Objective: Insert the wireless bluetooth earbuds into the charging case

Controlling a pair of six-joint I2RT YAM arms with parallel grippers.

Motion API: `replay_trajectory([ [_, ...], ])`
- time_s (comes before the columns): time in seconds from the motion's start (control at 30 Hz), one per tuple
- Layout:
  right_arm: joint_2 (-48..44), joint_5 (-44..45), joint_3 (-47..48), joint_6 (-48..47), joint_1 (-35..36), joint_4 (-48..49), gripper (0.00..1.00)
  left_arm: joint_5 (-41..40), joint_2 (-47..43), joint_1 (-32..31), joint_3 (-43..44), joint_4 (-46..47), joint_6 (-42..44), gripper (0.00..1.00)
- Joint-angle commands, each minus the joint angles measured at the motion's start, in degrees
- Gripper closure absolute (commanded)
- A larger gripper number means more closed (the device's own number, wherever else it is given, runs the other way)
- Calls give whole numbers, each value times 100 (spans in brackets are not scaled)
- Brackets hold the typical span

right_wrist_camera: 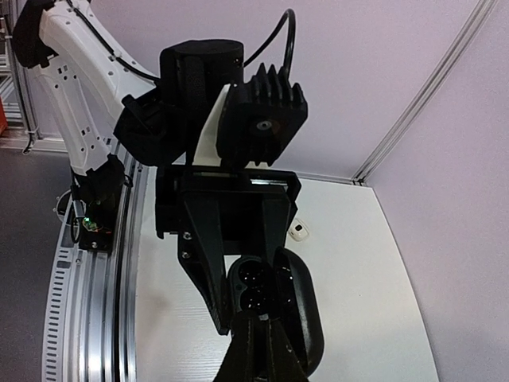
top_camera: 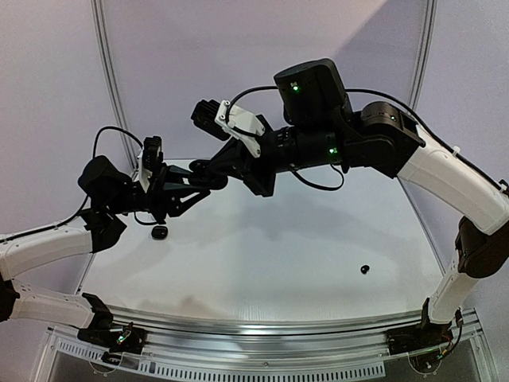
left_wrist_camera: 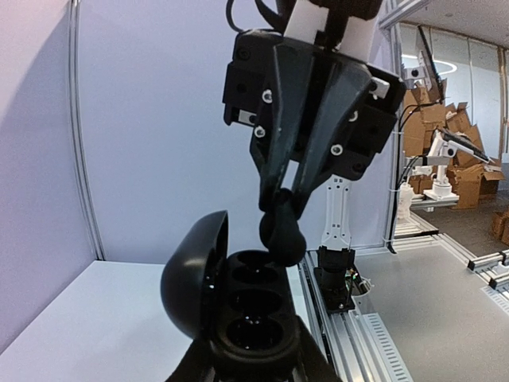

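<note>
earbud [left_wrist_camera: 282,237] — small, black and rounded — hangs pinched in the closed tips of the right gripper [left_wrist_camera: 285,211], right over the far well of the charging case [left_wrist_camera: 253,314]. whether it touches the rim cannot be told. the left gripper [left_wrist_camera: 253,360] is clamped on the case's body and holds it up off the table [top_camera: 262,263]. the lid [left_wrist_camera: 195,274] is swung open to one side, so the wells face the bud and the case, by the look of it, cannot slide away under a push. the bud appears not yet seated — the insertion seems only at its start. a second black earbud [top_camera: 365,269] lies well apart on the table, and a dark piece [top_camera: 159,232] lies below the left arm.
</note>
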Motion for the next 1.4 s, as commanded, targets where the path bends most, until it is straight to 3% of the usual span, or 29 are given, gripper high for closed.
replay_trajectory([
  [0.0,25,179,92,-95,44,-174,100,-25,47,63,116,-29,36,100],
  [0.87,23,426,-455,-560,39,249,100,92,39,64,57,511,-492,100],
  [1.37,-220,504,-848,-1312,38,523,100,309,2,64,37,487,-76,100],
])
